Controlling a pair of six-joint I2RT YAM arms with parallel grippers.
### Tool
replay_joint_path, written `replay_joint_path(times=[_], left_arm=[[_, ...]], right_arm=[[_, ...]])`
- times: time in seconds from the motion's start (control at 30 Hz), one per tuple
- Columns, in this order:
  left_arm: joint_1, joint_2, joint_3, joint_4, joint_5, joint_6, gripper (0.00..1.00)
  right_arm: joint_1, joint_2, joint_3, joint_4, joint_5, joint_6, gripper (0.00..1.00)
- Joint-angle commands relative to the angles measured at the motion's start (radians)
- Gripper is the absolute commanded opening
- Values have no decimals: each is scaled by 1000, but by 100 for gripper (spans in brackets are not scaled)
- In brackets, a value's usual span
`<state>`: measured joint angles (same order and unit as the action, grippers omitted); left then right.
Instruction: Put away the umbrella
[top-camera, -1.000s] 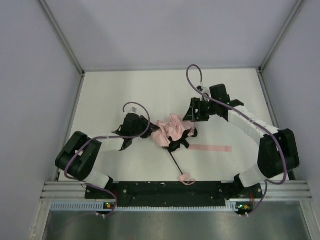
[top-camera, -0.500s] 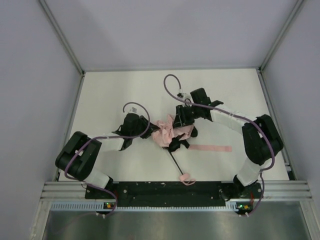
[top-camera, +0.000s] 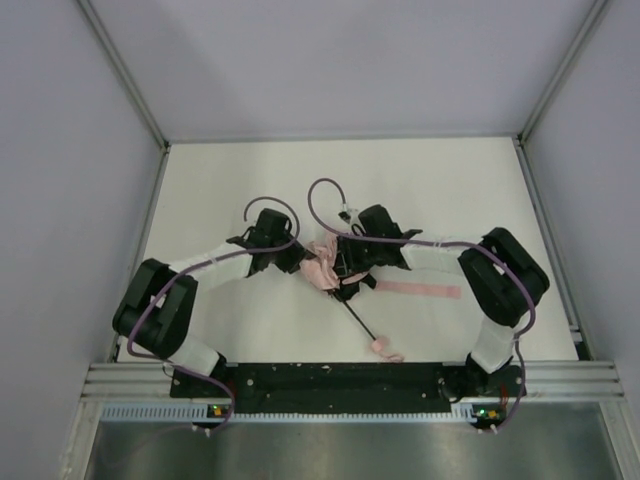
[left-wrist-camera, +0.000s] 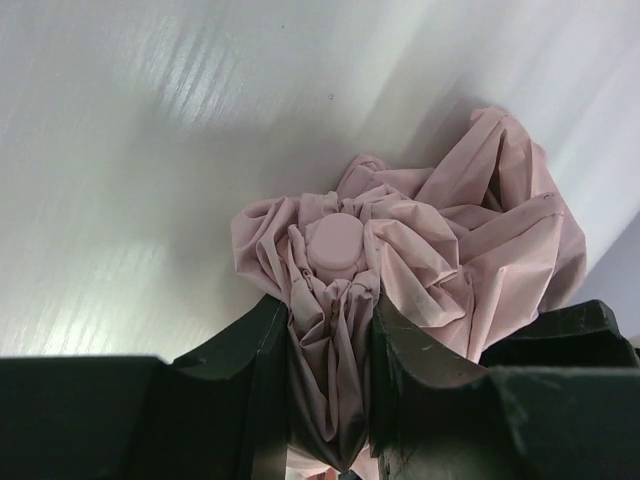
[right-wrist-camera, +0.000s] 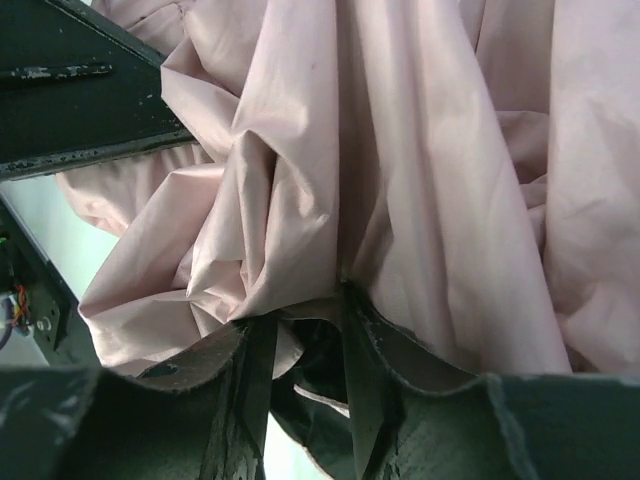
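Since a second ago the right gripper (top-camera: 338, 262) has been brought in from just right of the middle and narrowed onto the umbrella (top-camera: 322, 266). The canopy (left-wrist-camera: 470, 240) has been gathered into a tighter bundle, and the left gripper (left-wrist-camera: 330, 325) has been kept almost in place.

Nearest the arm bases, the pink handle (top-camera: 381, 346) is seen lying on the table with its strap (top-camera: 394, 356) trailing beside it. From it the thin black shaft (top-camera: 360, 322) is run diagonally up and left to the crumpled canopy at mid-table.

The canopy is held only from the left. On the left, a bunch of fabric just below the round pink cap (left-wrist-camera: 335, 245) is clenched between the left fingers (left-wrist-camera: 262, 345), with the cap itself left free just past the fingertips. On the right, the jaws are drawn close together with no fabric yet gripped between the right fingers (right-wrist-camera: 368, 365); the rest of the cloth is draped over and beyond them. The two grippers are set near each other, separated only by the bundle.

A flat pink strip (top-camera: 425, 290) is laid on the table just right of the canopy, partly under the right arm.
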<state>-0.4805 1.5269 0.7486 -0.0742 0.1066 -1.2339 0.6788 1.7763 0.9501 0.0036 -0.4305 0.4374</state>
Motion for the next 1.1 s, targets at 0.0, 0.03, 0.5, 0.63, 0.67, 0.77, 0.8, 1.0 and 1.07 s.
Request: replay_joint_path(times=[0.0, 0.03, 0.5, 0.63, 0.67, 0.77, 0.8, 1.0, 1.07], left_arm=[[0, 21, 150, -240, -21, -56, 0], [-1, 22, 153, -239, -25, -50, 0], [0, 27, 87, -207, -24, -13, 0], [0, 4, 43, -126, -5, -1, 0], [0, -2, 26, -86, 4, 10, 0], [2, -20, -2, -10, 18, 30, 0], [2, -27, -8, 3, 22, 31, 0], [5, -33, -64, 175, 116, 11, 0], [10, -43, -84, 215, 140, -5, 0]], right_arm=[[18, -4, 12, 10, -5, -77, 37], [16, -26, 13, 3, -20, -80, 39], [-70, -302, 38, -226, -63, -42, 63], [-178, -371, 35, -307, -21, 77, 70], [-212, -409, 1, -323, 11, 168, 75], [-320, -599, -245, -242, 70, 522, 98], [-343, -656, -316, -200, 72, 584, 99], [-351, -781, -568, -71, 102, 901, 99], [-351, -779, -623, -38, 107, 949, 99]])
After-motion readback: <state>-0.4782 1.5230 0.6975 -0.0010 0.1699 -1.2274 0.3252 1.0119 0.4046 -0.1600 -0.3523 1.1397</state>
